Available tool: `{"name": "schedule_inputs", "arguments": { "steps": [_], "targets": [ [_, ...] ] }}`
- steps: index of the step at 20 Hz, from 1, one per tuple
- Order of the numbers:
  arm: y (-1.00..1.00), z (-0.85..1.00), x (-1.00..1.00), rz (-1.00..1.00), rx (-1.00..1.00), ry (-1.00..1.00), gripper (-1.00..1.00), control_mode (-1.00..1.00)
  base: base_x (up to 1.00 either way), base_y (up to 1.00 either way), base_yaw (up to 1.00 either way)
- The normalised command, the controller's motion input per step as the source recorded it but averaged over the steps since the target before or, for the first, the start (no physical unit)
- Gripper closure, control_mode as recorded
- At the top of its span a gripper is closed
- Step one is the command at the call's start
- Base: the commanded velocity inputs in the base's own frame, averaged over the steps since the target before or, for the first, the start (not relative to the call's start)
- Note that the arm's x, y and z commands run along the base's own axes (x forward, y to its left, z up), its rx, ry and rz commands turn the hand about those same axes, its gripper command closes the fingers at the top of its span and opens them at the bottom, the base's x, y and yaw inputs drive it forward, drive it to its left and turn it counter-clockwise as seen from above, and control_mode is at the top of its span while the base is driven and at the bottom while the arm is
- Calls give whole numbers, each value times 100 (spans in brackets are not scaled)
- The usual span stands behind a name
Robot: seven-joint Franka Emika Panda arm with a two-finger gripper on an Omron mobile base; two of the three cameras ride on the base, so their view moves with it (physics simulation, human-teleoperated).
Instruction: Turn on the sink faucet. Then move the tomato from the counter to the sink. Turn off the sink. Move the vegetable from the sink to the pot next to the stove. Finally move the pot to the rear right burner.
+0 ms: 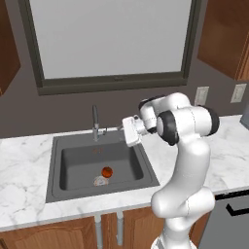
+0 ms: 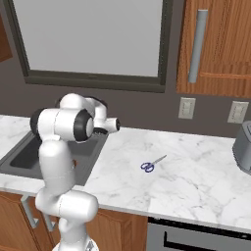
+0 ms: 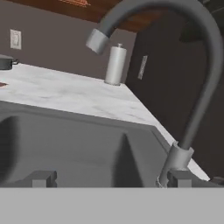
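Beside faucet (image 1: pixel 96 124), open tool (image 3: pixel 109 178), tomato (image 1: pixel 107 171) in sink (image 1: pixel 73 141), no legible writing

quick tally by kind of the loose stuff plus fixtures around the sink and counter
tomato: 1
scissors: 1
faucet: 1
sink: 1
wall outlets: 4
paper towel roll: 1
total: 9

You have a white marble worktop (image 2: pixel 196 171) with a dark sink (image 1: pixel 68 168) set into it. Blue-handled scissors (image 2: pixel 152 164) lie mid-worktop, right of the sink. A grey cylinder (image 3: pixel 115 64) stands at the worktop's back edge.
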Motion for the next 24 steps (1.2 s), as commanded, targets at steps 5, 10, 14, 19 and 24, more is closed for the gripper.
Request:
{"name": "schedule_inputs", "arguments": {
  "steps": [5,10,14,19,24],
  "targets": [
    [3,48,-67,-10,0,-2,-100,-100,0,0,0],
    [6,50,-55,-13,-3,1,-100,-100,0,0,0],
    [10,29,-51,-13,-10,15,-100,-100,0,0,0],
    [20,23,-43,-13,-13,24,-100,-100,0,0,0],
    [21,10,-34,-18,-11,25,-100,-100,0,0,0]
  ]
}}
